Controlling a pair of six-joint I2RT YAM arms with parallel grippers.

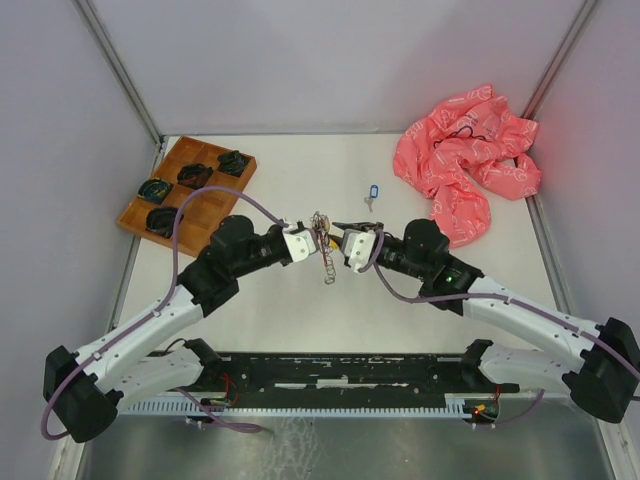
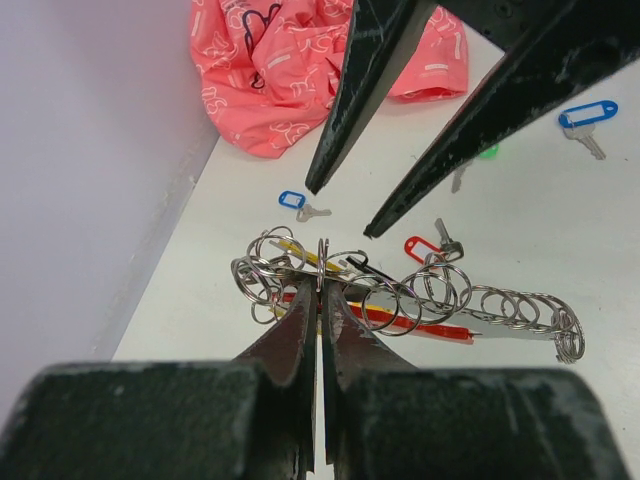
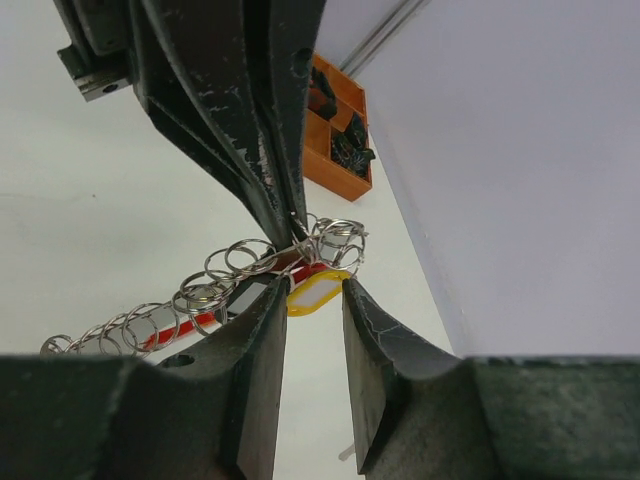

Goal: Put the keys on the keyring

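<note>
The keyring, a cluster of silver rings and chain with a red and black piece, hangs between my two grippers above the table. My left gripper is shut on one of its rings, seen in the left wrist view. The ring chain trails off toward the front. My right gripper is open, its tips just short of a yellow key tag on the cluster. Loose keys lie on the table: a blue-tagged one, another blue one, a red one and a green tag.
A wooden tray with dark coiled items stands at the back left. A crumpled pink cloth lies at the back right. Grey walls enclose the table on three sides.
</note>
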